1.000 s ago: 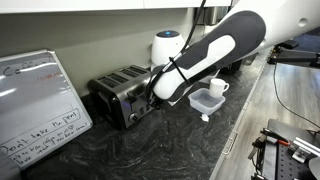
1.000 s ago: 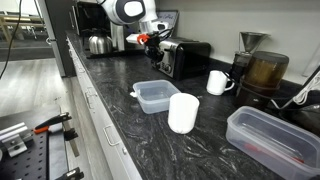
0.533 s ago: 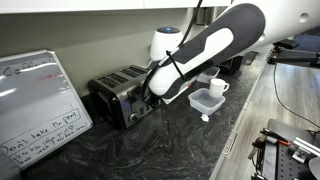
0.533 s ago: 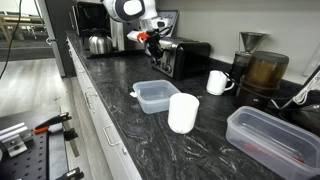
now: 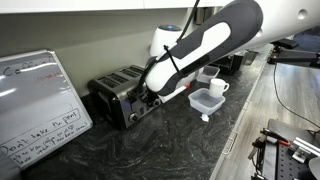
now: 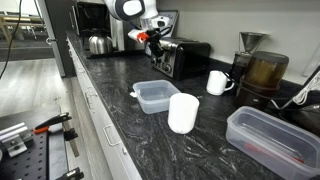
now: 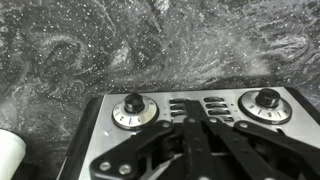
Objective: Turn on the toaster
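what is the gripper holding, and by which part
Nothing is held: the gripper is shut with nothing between its fingers, its tips at the front of the toaster.

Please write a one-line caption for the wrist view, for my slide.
Shut gripper at the toaster front, between its two knobs, speckled dark counter beyond.

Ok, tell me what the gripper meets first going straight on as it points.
Probably the front panel of the toaster, at the buttons between its two knobs; the gripper looks close to it, though depth is unclear.
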Controlling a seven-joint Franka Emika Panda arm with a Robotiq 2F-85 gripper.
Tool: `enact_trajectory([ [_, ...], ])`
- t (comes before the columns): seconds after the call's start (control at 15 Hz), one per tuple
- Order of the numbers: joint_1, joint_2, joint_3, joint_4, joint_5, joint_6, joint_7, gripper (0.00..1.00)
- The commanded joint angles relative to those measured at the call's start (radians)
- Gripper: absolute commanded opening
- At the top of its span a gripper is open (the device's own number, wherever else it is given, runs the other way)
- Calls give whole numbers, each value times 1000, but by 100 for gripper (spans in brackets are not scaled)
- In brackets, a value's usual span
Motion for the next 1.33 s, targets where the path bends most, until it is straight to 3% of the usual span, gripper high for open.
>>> enact_trajectory([
  [0.0,0,-18,-6,3,29,5,-23,0],
  [0.67,-42,-46,38,17,81,51,-70,0],
  [1.07,-70,-27,117,9,289,235,-238,0],
  [1.27,-80,-23,151,-7,331,333,-328,0],
])
